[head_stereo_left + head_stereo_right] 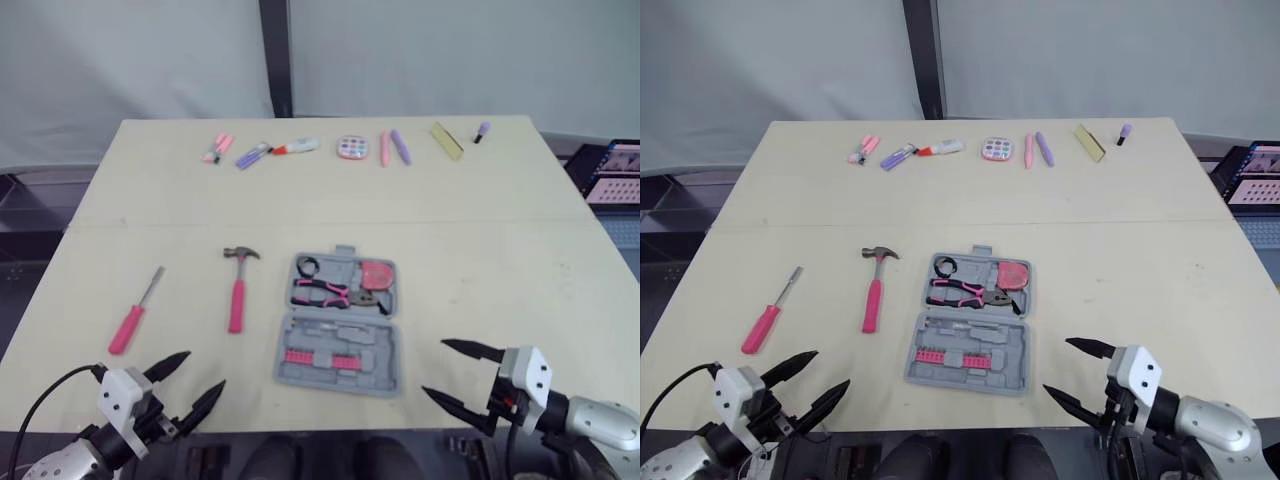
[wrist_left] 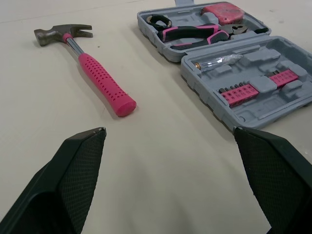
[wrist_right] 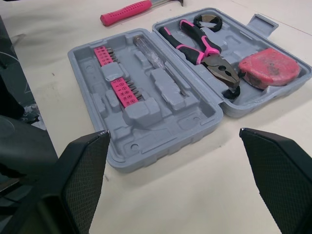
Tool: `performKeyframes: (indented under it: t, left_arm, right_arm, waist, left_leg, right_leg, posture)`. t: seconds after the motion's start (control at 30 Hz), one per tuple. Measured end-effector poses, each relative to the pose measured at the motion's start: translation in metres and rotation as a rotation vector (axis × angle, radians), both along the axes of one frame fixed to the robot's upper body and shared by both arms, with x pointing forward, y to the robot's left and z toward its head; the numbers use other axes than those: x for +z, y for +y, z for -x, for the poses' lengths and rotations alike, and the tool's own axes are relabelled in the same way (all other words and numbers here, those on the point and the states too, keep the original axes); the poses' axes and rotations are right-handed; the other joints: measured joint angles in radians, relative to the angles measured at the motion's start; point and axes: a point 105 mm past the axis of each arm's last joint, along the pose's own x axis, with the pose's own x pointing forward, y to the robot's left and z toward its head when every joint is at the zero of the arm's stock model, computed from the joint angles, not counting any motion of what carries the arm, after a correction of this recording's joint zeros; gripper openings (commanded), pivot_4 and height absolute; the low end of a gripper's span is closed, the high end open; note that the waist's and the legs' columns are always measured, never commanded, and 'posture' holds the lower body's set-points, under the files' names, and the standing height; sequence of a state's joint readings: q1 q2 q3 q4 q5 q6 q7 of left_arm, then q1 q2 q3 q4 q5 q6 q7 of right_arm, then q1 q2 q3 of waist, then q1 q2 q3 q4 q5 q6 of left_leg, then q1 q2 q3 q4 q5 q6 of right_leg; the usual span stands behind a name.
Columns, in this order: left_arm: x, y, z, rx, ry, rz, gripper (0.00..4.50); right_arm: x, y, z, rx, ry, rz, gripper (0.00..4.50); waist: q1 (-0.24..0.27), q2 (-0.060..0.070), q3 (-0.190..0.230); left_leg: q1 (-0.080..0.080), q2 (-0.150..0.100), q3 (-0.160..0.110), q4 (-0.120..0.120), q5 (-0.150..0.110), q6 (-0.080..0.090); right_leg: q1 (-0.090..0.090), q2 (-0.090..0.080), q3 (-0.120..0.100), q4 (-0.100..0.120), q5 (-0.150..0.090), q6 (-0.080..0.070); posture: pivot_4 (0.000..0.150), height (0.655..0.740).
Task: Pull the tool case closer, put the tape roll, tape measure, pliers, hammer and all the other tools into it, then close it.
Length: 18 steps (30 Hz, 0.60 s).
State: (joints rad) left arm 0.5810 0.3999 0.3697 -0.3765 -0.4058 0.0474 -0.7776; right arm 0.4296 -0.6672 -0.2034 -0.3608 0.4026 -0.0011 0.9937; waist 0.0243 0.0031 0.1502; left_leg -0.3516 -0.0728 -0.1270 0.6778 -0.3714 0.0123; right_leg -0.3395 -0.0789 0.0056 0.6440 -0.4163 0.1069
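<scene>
Starting at the left, the left gripper [image 1: 205, 369] is shown empty, its fingers spread wide, at the near edge of the surface [image 1: 500, 260]. Beyond it, a pink-handled screwdriver [image 1: 135, 312] and then the hammer [image 1: 237, 290] are seen lying loose, apart from the tool case [image 1: 380, 350]. The case is laid open near the front centre. The tape roll [image 1: 307, 266], pliers [image 1: 322, 290] and tape measure [image 1: 377, 274] are seated in its far half, and pink bit racks in its near half. At the right, the right gripper [image 1: 434, 367] is likewise spread wide and empty. Three risks are judged likely. The hammer's round handle may be rolled aside if gripped off-centre. The light case may be pushed away as tools are pressed in. Closing may be blocked by a tool seated outside its recess.
</scene>
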Motion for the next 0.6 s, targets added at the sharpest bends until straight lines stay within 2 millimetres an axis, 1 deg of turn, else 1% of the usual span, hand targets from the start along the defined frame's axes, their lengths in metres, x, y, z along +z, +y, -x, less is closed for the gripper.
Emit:
performKeyframes:
  t: [0.2,0.33,0.4,0.47,0.53,0.6]
  left_arm:
    - [-0.001,0.0,-0.002,0.057,0.013,0.064,4.47]
    - [0.0,-0.01,-0.003,0.057,0.001,0.094,4.47]
    - [0.001,-0.011,-0.004,0.066,-0.007,0.094,4.47]
    - [0.0,-0.006,-0.009,0.14,-0.004,0.081,4.47]
    - [0.0,-0.004,-0.012,0.174,0.0,0.081,4.47]
    - [0.005,-0.003,-0.022,0.232,0.005,0.095,4.47]
  right_arm:
    - [0.001,-0.002,-0.002,0.004,-0.003,0.004,4.5]
    - [0.005,-0.001,-0.005,0.009,-0.019,0.002,4.5]
    - [0.005,0.0,-0.006,0.01,-0.023,0.002,4.5]
    - [0.007,0.0,-0.008,0.017,-0.033,0.004,4.5]
    - [0.008,0.0,-0.008,0.021,-0.036,0.008,4.5]
    - [0.011,-0.001,-0.008,0.027,-0.039,0.005,4.5]
  waist:
    - [0.0,0.0,0.0]
    - [0.001,0.0,0.0]
    - [0.002,0.0,0.0]
    - [0.002,0.0,0.0]
    - [0.002,0.0,0.0]
    - [0.003,0.0,0.0]
  left_leg:
    - [0.0,0.0,0.0,0.0,0.0,0.0]
    - [0.0,0.0,0.0,0.0,0.0,0.0]
    - [0.0,0.0,0.0,0.0,0.0,0.0]
    - [0.0,0.0,0.0,0.0,0.0,0.0]
    - [0.0,0.0,0.0,0.0,0.0,0.0]
    - [0.0,0.0,0.0,0.001,0.0,0.0]
  right_leg:
    - [0.0,0.0,0.0,0.0,0.0,0.0]
    - [0.0,0.0,0.0,0.0,0.0,0.0]
    - [0.0,0.0,0.0,0.0,0.0,0.0]
    - [0.0,0.0,0.0,0.0,0.0,0.0]
    - [0.0,0.0,0.0,0.0,0.0,0.0]
    - [0.0,0.0,0.0,0.0,0.0,0.0]
  posture:
    - [0.15,0.74]
    - [0.15,0.74]
    - [0.15,0.74]
    - [0.15,0.74]
    - [0.15,0.74]
    - [0.15,0.74]
